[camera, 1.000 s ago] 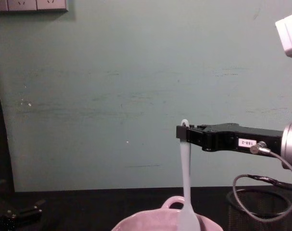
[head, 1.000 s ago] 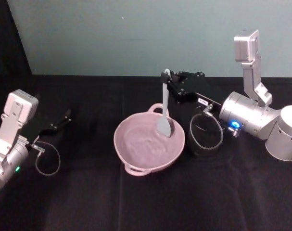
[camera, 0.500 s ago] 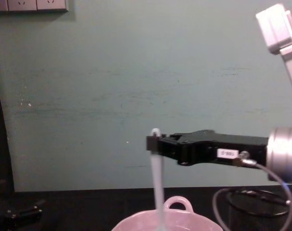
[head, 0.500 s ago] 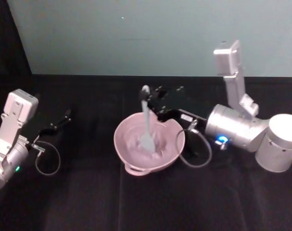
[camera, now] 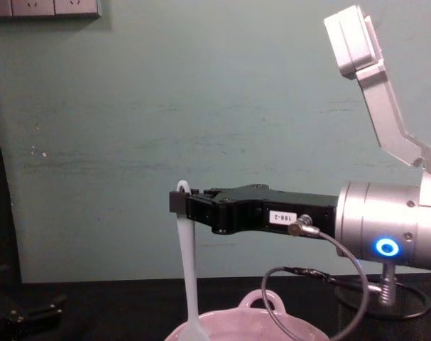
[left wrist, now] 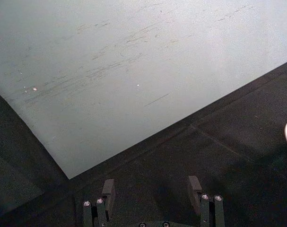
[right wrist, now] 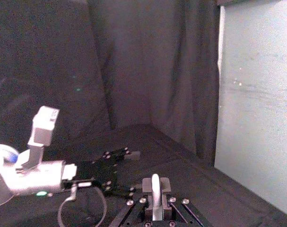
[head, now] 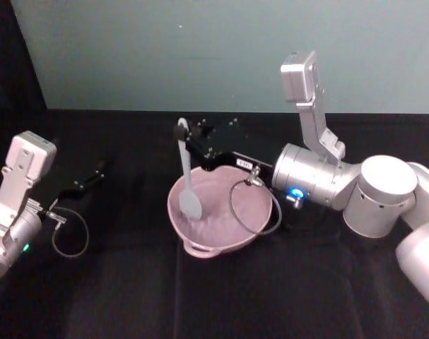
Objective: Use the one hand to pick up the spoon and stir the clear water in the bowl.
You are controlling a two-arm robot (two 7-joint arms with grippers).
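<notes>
- Head view: the pale pink bowl sits on the black-draped table. The right gripper reaches over the bowl's far-left rim, jaws clamped on the top of the white spoon. The spoon hangs nearly upright with its flat blade down inside the bowl's left part. A grey cable loops over the bowl's right half. A small white label sits on the gripper body, its print too small to read here. The left gripper rests well to the left of the bowl.
- Chest view: above the bowl, the same label reads roughly "188-2". A blue ring light glows on the silver wrist, to the right of the bowl. The spoon's holed tip stands just above the clamped fingers, and the handle drops straight to the bowl, left of its loop handle. White wall sockets sit high up on the green wall, far left of the bowl.
- Left wrist view: the left gripper's jaws stand apart with nothing between them, and a sliver of the pink bowl shows at the edge.
- Right wrist view: the spoon's handle stands pinched between the right gripper's fingers.
</notes>
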